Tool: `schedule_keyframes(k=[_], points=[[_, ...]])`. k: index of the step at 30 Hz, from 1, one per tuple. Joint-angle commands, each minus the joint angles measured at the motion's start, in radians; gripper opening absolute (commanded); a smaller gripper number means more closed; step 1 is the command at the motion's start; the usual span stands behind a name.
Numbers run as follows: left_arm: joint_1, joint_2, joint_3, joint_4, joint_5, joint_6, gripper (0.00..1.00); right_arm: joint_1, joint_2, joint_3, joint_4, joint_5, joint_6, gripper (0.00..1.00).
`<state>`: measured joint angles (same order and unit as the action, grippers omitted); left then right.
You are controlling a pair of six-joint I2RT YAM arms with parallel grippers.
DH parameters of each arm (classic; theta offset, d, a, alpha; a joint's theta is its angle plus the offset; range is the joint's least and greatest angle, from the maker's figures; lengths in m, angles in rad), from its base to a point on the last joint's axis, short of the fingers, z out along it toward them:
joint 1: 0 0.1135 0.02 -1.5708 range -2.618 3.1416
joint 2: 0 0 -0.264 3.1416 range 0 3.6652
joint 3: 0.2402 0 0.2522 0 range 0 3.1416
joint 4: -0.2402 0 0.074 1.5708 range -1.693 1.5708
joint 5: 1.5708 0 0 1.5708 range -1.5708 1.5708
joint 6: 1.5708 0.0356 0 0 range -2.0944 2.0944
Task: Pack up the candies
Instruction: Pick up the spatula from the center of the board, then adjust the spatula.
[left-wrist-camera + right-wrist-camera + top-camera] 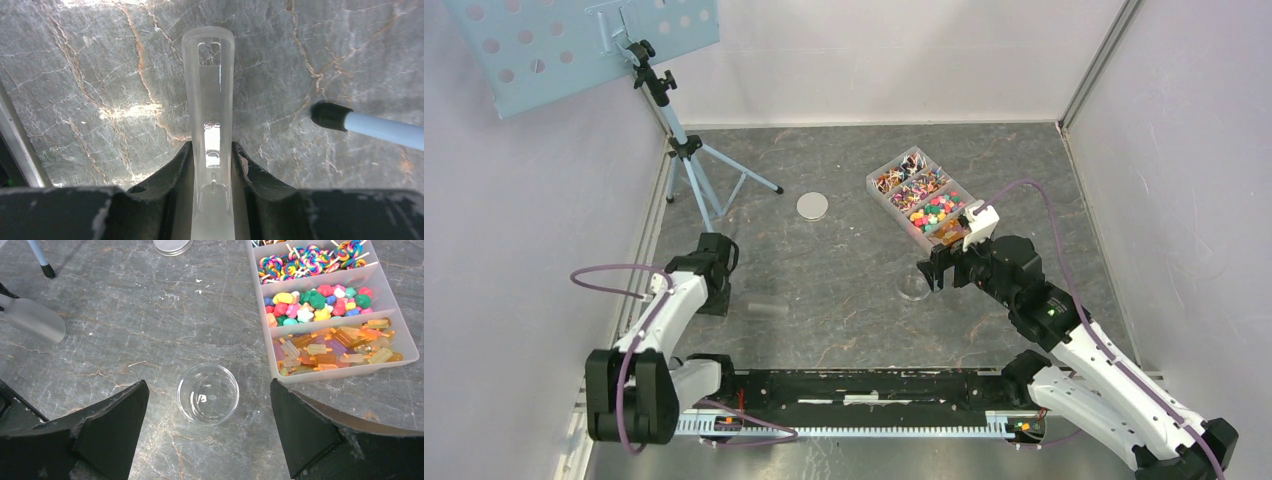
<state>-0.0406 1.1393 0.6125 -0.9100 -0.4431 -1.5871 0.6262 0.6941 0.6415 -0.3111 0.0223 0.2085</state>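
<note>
The candies (316, 303) fill a clear divided tray (345, 372): swirl lollipops at the back, small pink, green, yellow and red sweets in the middle, amber ice-lolly shapes in front. The tray (879, 196) stands at the table's back right. A small clear empty jar (207, 393) stands on the table in front of the tray. My right gripper (208, 388) is open above the jar, a jaw on each side. My left gripper (211, 146) is shut on the handle of a clear plastic scoop (208, 75), low over the table at the left (767, 308).
A grey round lid disc (813, 206) lies at the back centre. A blue tripod stand (686, 150) with a perforated plate stands at the back left; one of its legs (370, 125) ends behind the scoop. White walls close in the table.
</note>
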Motion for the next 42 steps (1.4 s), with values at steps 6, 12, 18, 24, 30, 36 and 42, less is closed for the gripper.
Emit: schedule_keyframes(k=[6, 12, 18, 24, 30, 36, 42], points=[[0.004, -0.299, 0.071, -0.020, -0.015, 0.176, 0.02, 0.001, 0.003, -0.031, 0.173, -0.212, 0.101, 0.98], [0.004, -0.576, -0.020, 0.294, 0.222, 0.408, 0.02, 0.001, 0.051, -0.061, 0.359, -0.364, 0.251, 0.98], [0.000, -0.663, -0.146, 0.696, 0.550, 0.519, 0.02, 0.001, 0.094, -0.135, 0.659, -0.498, 0.440, 0.82], [-0.007, -0.639, -0.299, 1.231, 0.836, 0.454, 0.02, 0.011, 0.172, -0.166, 0.847, -0.570, 0.557, 0.65], [-0.019, -0.567, -0.344, 1.600, 1.053, 0.388, 0.02, 0.059, 0.254, -0.135, 0.900, -0.550, 0.501, 0.85], [-0.120, -0.540, -0.366, 1.827, 1.109, 0.364, 0.02, 0.114, 0.340, -0.107, 1.079, -0.549, 0.503, 0.91], [-0.326, -0.521, -0.333, 1.821, 1.129, 0.504, 0.02, 0.133, 0.408, -0.084, 1.253, -0.610, 0.518, 0.80]])
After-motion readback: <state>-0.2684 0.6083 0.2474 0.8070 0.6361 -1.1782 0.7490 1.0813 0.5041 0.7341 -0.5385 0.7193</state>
